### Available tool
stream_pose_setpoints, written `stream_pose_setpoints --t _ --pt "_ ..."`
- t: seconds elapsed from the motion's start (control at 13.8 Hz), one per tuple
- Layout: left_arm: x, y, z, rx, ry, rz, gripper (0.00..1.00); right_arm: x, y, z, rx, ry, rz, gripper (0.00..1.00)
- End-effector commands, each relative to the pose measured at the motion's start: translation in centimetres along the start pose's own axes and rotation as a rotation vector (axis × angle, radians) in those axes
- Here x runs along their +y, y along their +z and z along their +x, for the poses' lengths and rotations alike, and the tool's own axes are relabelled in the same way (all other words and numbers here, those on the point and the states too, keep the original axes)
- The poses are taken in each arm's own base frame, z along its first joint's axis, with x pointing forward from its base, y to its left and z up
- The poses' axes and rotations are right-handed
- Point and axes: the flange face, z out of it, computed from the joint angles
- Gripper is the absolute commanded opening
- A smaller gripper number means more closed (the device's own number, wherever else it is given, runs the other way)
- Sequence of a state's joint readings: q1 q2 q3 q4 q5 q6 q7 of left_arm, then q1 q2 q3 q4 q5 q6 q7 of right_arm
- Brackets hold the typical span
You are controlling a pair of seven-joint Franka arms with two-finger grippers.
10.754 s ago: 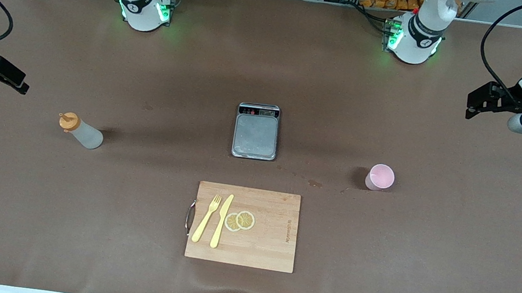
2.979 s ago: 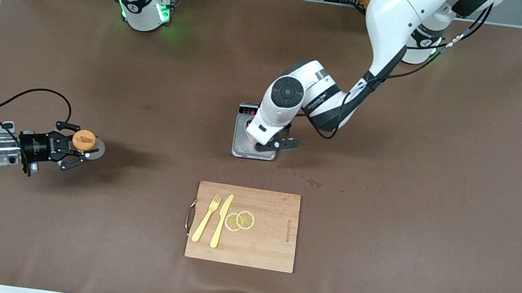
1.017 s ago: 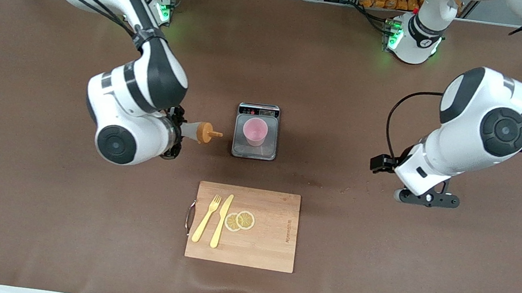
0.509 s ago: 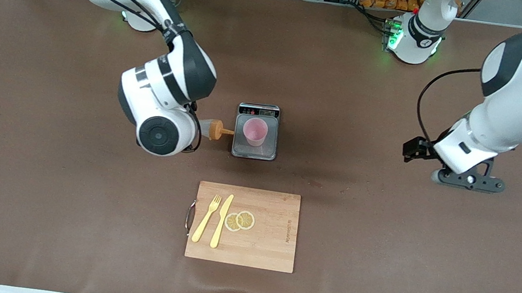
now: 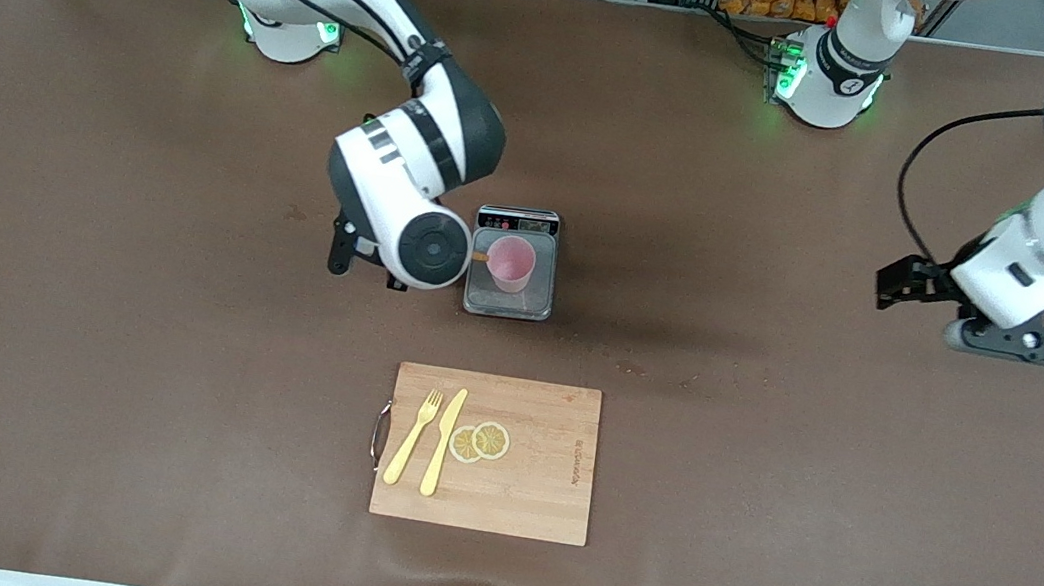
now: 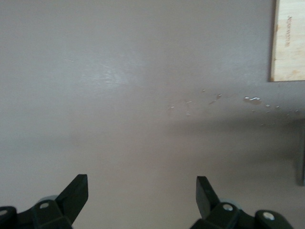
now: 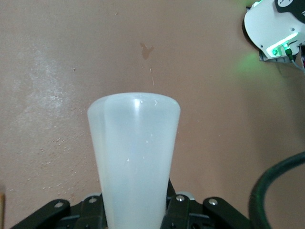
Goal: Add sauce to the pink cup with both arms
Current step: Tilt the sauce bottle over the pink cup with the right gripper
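The pink cup stands upright on the small grey scale at mid-table. My right gripper is shut on the whitish squeeze bottle of sauce. In the front view the right arm's wrist covers the bottle, and only the orange nozzle tip shows, at the cup's rim. My left gripper is open and holds nothing, over bare table toward the left arm's end.
A wooden cutting board lies nearer to the front camera than the scale, with a yellow fork, a knife and two lemon slices on it. Small stains mark the table between scale and board.
My right arm has carried the bottle sideways to the scale, bringing the nozzle up to the cup's rim. The left arm has drawn farther away toward its own end of the table, still open.
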State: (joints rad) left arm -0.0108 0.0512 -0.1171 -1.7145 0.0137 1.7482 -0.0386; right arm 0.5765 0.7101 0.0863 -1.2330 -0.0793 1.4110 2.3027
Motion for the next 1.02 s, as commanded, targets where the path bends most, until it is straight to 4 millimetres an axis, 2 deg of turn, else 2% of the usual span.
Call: stream_pose_setpoints --t 0.0,0.15,0.22,0.29,0.44,0.51,0.94 --pt "-0.2 -2.4 -1.9 0.003 0.011 -0.024 1.00 0.5 0.3 -0.3 0.047 0.036 0.016 0.33" --pt "0.1 -3.7 -2.4 -0.024 0.007 -0.036 1.00 0.6 1.3 -0.6 0.102 0.034 0.017 0.33" --pt "0.1 -4.5 -2.6 -0.033 0.008 -0.034 1.00 1.0 2.1 -1.3 0.144 0.031 0.021 0.29" --pt "-0.2 -5.5 -2.7 -0.027 0.001 -0.034 1.00 1.3 2.2 -1.6 0.173 0.028 0.036 0.20" --pt "-0.6 -7.2 -2.6 -0.001 -0.007 -0.035 1.00 1.3 2.2 -1.5 0.172 0.026 0.032 0.16" --pt "-0.9 -7.4 -2.8 -0.010 -0.012 -0.035 1.00 1.2 2.1 -1.4 0.171 0.026 0.033 0.01" --pt "-0.9 -8.0 -3.3 -0.020 -0.051 -0.036 1.00 0.3 1.6 -0.4 0.121 0.034 0.003 0.00"
